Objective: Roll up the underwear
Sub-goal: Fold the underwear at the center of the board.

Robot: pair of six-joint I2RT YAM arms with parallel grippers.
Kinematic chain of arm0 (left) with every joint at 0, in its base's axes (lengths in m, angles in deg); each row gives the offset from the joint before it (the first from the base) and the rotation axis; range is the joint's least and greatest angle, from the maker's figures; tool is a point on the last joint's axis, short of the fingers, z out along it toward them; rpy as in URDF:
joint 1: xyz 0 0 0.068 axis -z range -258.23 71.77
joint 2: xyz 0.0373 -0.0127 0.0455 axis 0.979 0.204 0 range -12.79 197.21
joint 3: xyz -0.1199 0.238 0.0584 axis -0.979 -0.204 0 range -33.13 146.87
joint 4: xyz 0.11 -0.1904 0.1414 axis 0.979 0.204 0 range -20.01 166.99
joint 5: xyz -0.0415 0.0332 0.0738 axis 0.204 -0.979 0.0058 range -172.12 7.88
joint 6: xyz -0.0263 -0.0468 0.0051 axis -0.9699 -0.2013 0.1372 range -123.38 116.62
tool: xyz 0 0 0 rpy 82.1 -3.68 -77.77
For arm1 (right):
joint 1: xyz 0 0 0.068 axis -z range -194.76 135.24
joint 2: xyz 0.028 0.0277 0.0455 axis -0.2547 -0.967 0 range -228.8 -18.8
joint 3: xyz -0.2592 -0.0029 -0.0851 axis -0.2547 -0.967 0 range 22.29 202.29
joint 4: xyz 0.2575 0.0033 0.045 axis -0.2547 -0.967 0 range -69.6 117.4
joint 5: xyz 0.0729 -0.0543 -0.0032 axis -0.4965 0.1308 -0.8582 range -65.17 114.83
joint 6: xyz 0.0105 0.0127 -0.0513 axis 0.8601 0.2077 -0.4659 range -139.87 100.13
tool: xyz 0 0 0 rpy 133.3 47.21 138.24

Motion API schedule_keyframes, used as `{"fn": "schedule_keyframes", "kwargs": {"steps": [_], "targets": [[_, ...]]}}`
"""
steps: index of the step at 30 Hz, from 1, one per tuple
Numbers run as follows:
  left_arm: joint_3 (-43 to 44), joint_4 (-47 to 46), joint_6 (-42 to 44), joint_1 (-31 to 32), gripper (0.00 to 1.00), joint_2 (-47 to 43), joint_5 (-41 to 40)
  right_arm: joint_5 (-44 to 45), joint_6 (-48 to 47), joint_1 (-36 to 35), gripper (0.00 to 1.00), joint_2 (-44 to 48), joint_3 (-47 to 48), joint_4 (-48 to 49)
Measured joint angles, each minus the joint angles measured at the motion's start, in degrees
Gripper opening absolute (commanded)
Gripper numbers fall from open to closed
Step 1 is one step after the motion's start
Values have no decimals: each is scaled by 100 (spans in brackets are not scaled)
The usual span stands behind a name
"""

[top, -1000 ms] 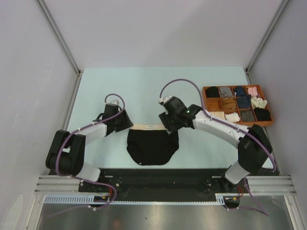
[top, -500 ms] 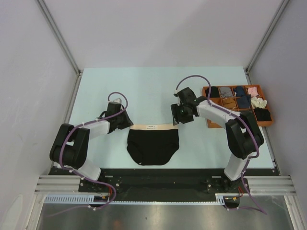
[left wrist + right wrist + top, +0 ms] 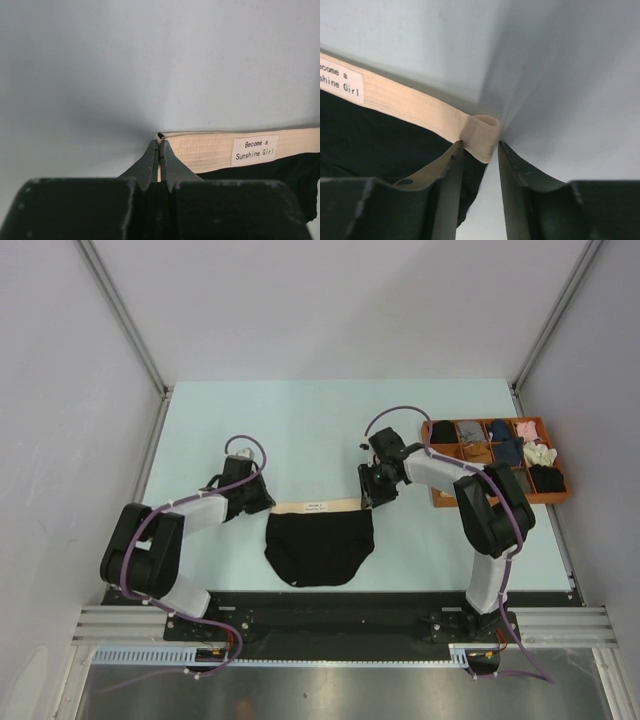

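The pale blue table (image 3: 300,420) filled the floor of the enclosure. The black underwear (image 3: 320,545) lay flat on it near the front edge, between the two arms, with the crotch pointing to the arm bases. At the right side of the table stood an orange tray (image 3: 545,498) with many compartments, each holding small folded textiles of different colours; it was well apart from the underwear.

The left gripper (image 3: 159,142) was low on the table at the left end of the beige waistband (image 3: 210,150). Its fingers were pressed together, and a thin strip of beige showed between them, so it pinched that corner. The right gripper (image 3: 480,145) was at the other end of the waistband. Its fingers (image 3: 450,170) stood apart, one on each side of the small folded loop of the band, and the loop was not squeezed.

A white label (image 3: 255,150) on the waistband read "Become a Sunshine Girl".
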Motion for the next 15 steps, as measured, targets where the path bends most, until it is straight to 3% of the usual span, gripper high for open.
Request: {"fn": "schedule_keyframes", "kwargs": {"steps": [4,6,13,15], "targets": [[-122,136,0,2,0,-199,-74,-138,-17,31,9,-57,4,83],[-184,205,-2,2,0,-304,-98,-221,-31,50,4,-92,4,116],[-549,385,-160,11,0,-973,-111,-503,-103,221,3,-188,2,573],[-656,407,-264,13,5,-1239,-74,-560,-177,302,4,-254,15,737]]}}
